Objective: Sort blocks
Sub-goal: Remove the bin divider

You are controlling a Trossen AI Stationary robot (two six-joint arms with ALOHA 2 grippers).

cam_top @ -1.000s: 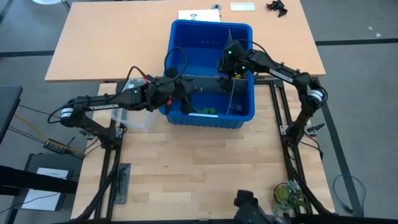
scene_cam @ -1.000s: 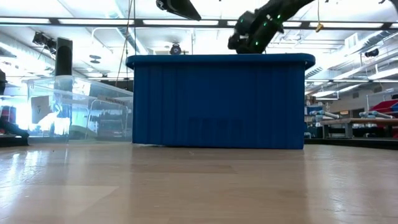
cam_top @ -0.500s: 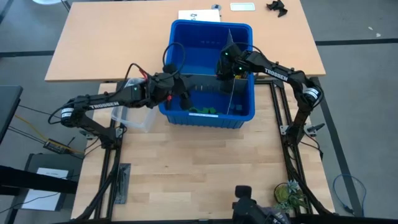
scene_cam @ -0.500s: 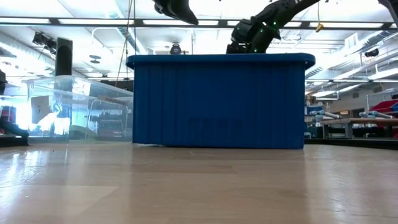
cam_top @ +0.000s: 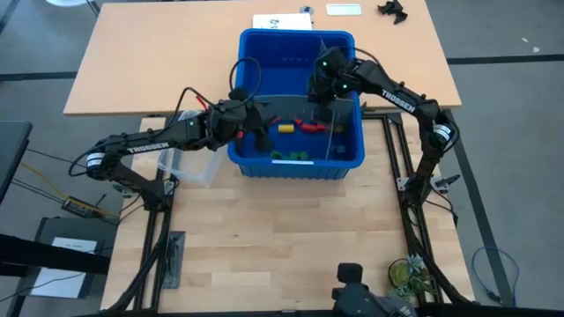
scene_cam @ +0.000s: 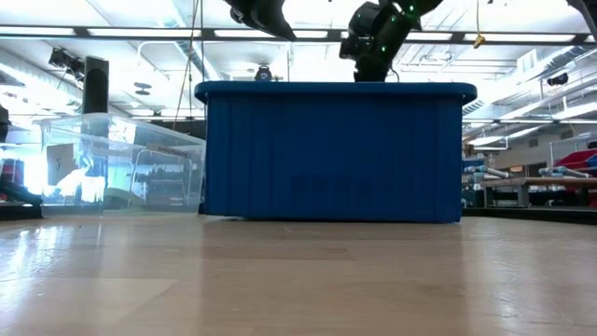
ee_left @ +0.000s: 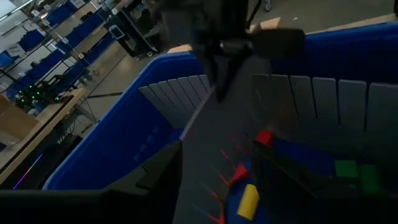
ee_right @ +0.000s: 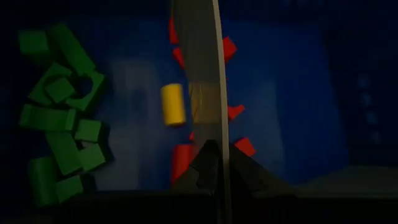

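One blue bin (cam_top: 264, 164) on pale wooden table (cam_top: 282, 229)

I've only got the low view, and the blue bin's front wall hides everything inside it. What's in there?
Observer: Green blocks are heaped to one side of a clear divider. A yellow block and red blocks lie close by the divider.
Operator: What's the right tool doing?
Observer: The right tool is shut on the divider's edge.
Operator: And the left one?
Observer: The left tool hangs above the bin, near its left wall.
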